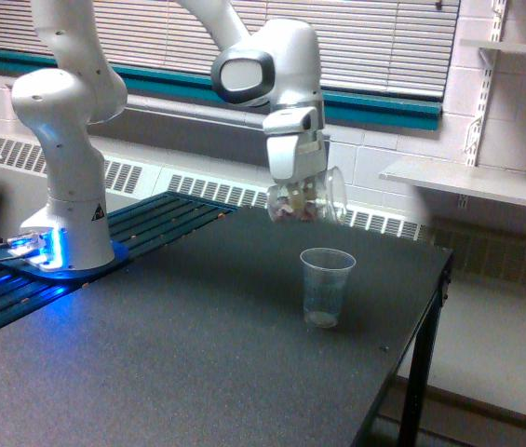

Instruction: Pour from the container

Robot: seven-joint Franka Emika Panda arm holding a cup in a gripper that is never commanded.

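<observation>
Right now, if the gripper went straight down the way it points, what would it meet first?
Probably the bare black table. The gripper holds the container to the exterior view's left of the plastic cup, though depth is unclear.

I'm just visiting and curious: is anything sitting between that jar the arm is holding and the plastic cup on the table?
Nothing visible does. The container hangs in the gripper above and to the exterior view's left of the plastic cup, with only open air and bare table between them.

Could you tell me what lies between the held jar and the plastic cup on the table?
Nothing: in the exterior view the jar hangs in the gripper, above and to the left of the cup, with only open air and bare tabletop between.
</observation>
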